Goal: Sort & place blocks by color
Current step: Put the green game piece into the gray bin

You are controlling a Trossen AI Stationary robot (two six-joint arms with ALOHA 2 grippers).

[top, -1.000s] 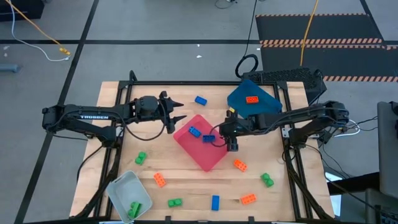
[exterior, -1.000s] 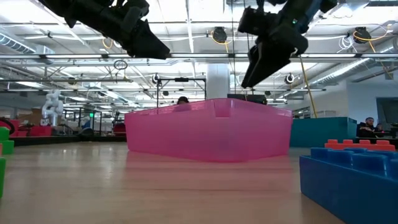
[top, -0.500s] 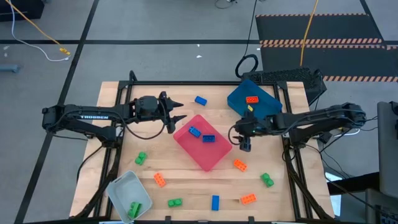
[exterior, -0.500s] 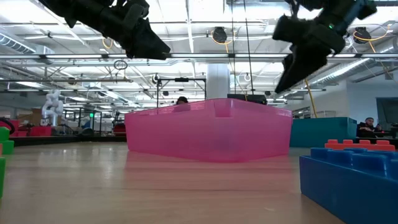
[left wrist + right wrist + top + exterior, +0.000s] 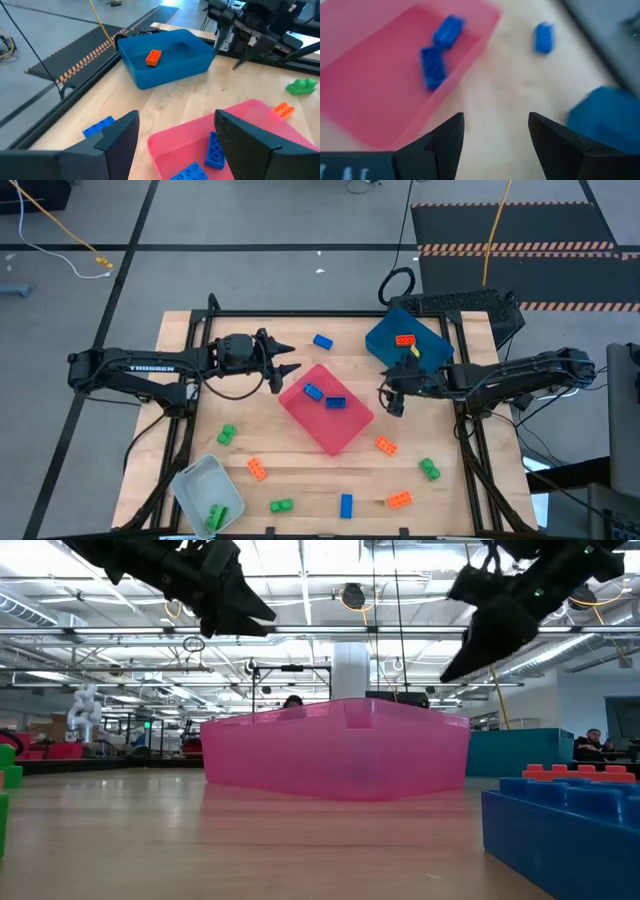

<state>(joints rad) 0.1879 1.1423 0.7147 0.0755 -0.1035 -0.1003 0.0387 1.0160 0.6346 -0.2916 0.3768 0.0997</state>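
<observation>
Table carries the pink tray, holding two blue blocks, between both claws. Blue tray (one orange block inside) sits just behind right claw, empty, fingers apart, above bare wood. Left claw hovers wide, empty, beside the pink tray's corner.

The dark two-finger right gripper is hanging above the table with fingers spread; the dark two-finger left gripper is waiting opposite, likewise spread.
</observation>
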